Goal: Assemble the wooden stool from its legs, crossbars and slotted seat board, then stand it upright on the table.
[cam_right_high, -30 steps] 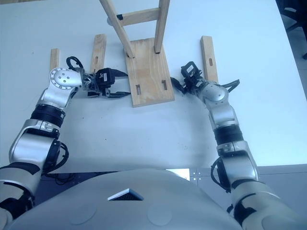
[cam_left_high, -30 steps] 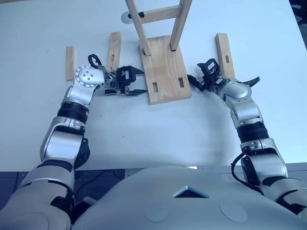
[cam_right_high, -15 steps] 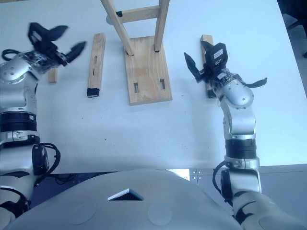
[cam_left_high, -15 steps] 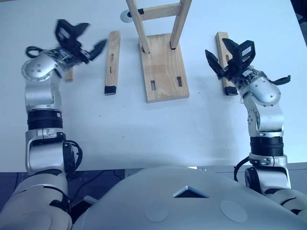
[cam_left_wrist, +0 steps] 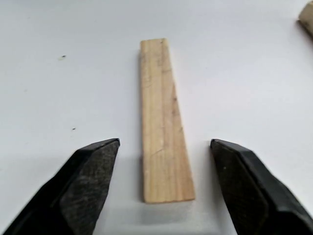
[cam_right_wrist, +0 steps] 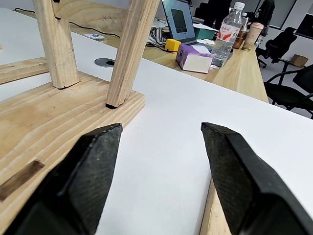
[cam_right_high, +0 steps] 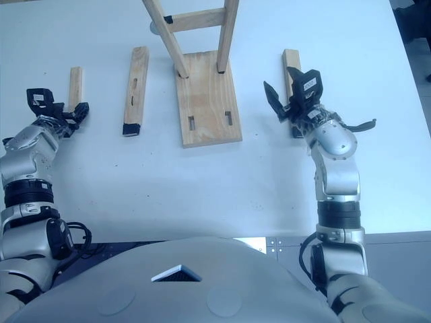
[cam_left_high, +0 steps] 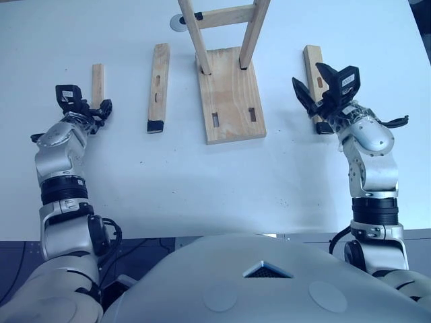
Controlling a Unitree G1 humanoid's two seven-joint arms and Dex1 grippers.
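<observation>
**Two open grippers, two loose sticks to pick up**

The left gripper [cam_left_high: 86, 102] hangs low at the left of the table [cam_left_high: 202, 182]. Its fingers are spread wide, and nothing is in them. The near end of the short crossbar [cam_left_wrist: 164, 122] lies flat right between them, not touching either one.

The right gripper [cam_right_high: 278, 79] is at the right. Its fingers are spread too and hold nothing. It sits just beside the right leg [cam_left_high: 310, 57], which lies flat and points far.

In the middle lies the seat [cam_left_high: 232, 94]. Its two near slots [cam_left_high: 215, 120] are open. The left leg [cam_left_high: 159, 86] lies between the crossbar and the seat, with a dark cap on its near end. At the far end of the seat, two legs [cam_left_high: 195, 40] stand up in their slots, with a bar joining them.

I think the step now is to pick up the crossbar. The stool looks about half built.

To do it well, the left gripper should slide a bit farther along the stick, so it grabs near the middle and not the very end. A grab at the end could let the stick tip. The stick is thin and flat, so the fingers must go right down to the table. Keep it in the middle of the gap, then squeeze its long sides slowly. A fast squeeze could push the light wood away.
</observation>
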